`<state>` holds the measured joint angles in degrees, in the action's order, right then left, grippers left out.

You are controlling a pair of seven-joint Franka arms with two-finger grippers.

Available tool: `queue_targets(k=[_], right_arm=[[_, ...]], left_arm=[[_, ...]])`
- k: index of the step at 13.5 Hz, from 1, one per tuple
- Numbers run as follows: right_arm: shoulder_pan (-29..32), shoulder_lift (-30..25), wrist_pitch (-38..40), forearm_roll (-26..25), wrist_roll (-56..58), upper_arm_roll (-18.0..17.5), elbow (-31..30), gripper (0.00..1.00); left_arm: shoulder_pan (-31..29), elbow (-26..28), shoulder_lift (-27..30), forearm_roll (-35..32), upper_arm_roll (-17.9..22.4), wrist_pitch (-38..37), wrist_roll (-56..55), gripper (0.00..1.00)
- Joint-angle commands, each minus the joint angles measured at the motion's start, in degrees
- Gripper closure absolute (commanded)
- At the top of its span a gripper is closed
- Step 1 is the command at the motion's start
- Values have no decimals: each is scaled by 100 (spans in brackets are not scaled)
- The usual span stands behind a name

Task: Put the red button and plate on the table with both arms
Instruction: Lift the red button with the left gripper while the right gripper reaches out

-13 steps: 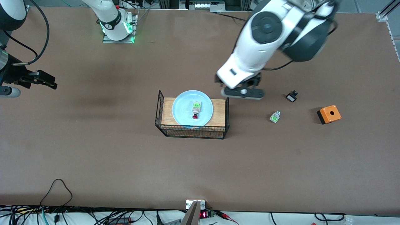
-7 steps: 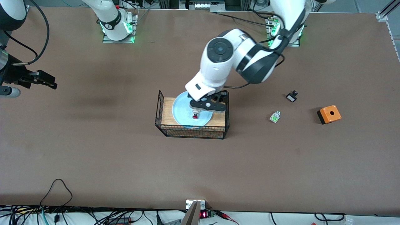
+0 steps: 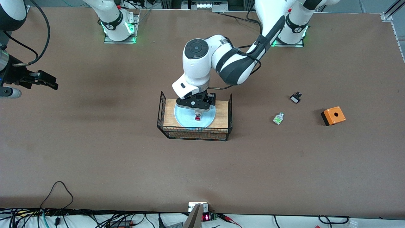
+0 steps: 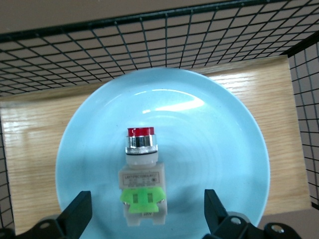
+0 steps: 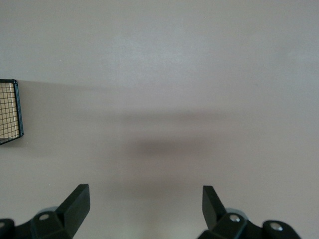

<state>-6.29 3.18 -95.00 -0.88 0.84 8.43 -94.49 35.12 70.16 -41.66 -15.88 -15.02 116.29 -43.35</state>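
Front view: brown counter [image 3: 95,152] carrying a black wire basket [image 3: 195,133] with a wooden top, sitting near the counter's middle. Light blue plate [image 3: 180,115] lying on the basket's wooden top. Red button [image 3: 197,116] lying on the plate, its red cap pointing toward the front camera. Left tool [image 3: 196,109] hanging low over the plate, its fingers spread to either side of the button. Right tool [image 3: 39,80] waiting over the counter's edge at the right arm's end, fingers spread, holding nothing. Green-white part [image 3: 278,118], small black part [image 3: 295,98] and orange box [image 3: 333,116] lying apart from one another toward the left arm's end of the counter.

Left wrist view: button [image 4: 142,174] resting at the plate's [image 4: 224,149] middle, green block between the two spread fingertips [image 4: 79,211], neither touching it. Basket mesh [image 4: 149,50] standing around the wooden top.

Right wrist view: spread fingertips [image 5: 77,201] hanging over bare counter [image 5: 199,74]; a basket corner [image 5: 10,112] showing at the edge.
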Motion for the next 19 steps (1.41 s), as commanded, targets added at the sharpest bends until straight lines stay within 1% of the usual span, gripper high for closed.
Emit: queue_targets(k=[1,2,3,6,7,8,9,12,15,16,18,19], right_arm=[[13,-55,69,53,83,1,-8,0],[13,-55,78,53,83,1,0,0],[5,-46,78,53,92,1,1,0],[-4,-2,61,36,22,1,18,0],[13,-2,61,44,22,1,18,0],[13,-2,61,44,13,1,18,0],[5,-2,52,44,13,1,18,0],[-4,16,69,18,117,-8,18,0],[-39,-10,139,62,-74,-26,9,0],[-100,-28,166,123,-345,-87,9,0],[-153,-46,236,604,-1458,-323,88,0],[-154,-20,245,755,-2021,-620,254,0]], left_arm=[[91,-213,-254,-205,69,-10,-95,6],[83,-213,-290,-205,61,77,-95,11],[83,-213,-299,-205,61,243,-95,18],[56,-213,-290,-162,61,289,-95,60],[56,-213,-255,-153,61,271,-103,70],[21,-213,-238,-153,52,263,-121,77],[4,-213,-159,-144,52,210,-104,81],[-189,-222,262,-109,-9,-351,-77,81],[-601,-222,894,444,-10,-1062,-16,81],[-742,-222,1053,454,-18,-1378,2,81],[-1137,-239,1291,558,-36,-1924,124,81],[-1444,-231,1379,820,-27,-2152,438,81]])
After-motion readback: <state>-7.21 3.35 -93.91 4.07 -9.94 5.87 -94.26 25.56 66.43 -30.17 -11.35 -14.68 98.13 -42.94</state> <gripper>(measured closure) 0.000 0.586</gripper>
